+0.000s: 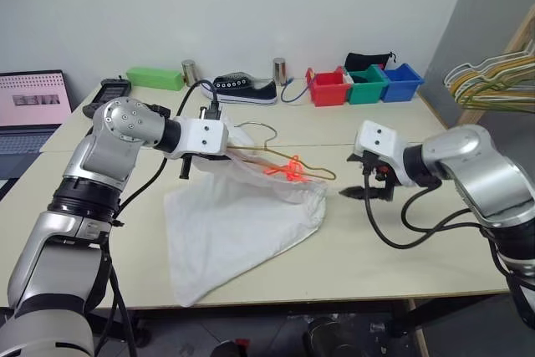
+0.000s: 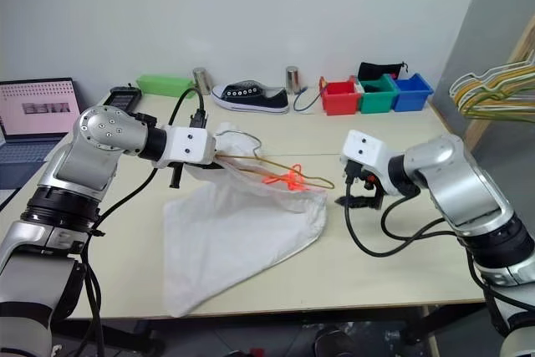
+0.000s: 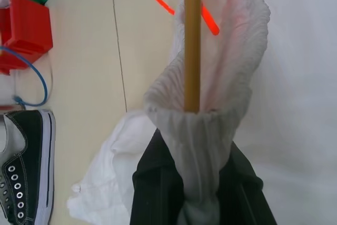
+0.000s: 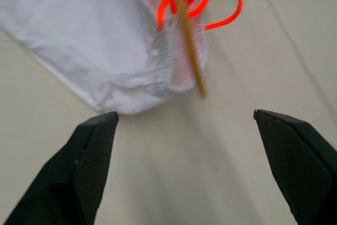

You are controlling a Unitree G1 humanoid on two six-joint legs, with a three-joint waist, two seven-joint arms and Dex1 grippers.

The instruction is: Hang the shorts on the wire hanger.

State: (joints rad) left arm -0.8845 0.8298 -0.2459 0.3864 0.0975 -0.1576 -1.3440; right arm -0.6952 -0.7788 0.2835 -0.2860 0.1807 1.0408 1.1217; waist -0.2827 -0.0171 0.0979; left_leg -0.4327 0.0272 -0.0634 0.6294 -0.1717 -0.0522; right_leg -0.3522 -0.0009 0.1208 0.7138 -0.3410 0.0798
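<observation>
The white shorts (image 1: 234, 232) lie spread on the table, their waistband end lifted at the left. My left gripper (image 3: 200, 193) is shut on the bunched waistband. The thin yellow-tan wire hanger (image 3: 192, 35) comes out of the waistband fold just above the fingers and runs along the waistband. Its hook (image 1: 269, 130) rises behind the shorts. The orange drawstring (image 1: 287, 169) is tangled at the middle of the waistband. To the right of the waistband's far corner, my right gripper (image 1: 370, 192) is open and well above the table, with nothing between its fingers (image 4: 95, 146).
Along the back edge stand a green box (image 1: 155, 79), a black sneaker (image 1: 244, 88), two metal cans and red (image 1: 328, 87), green and blue bins. A laptop (image 1: 32, 110) sits at the far left. A bunch of pastel hangers (image 1: 493, 73) hangs at the right.
</observation>
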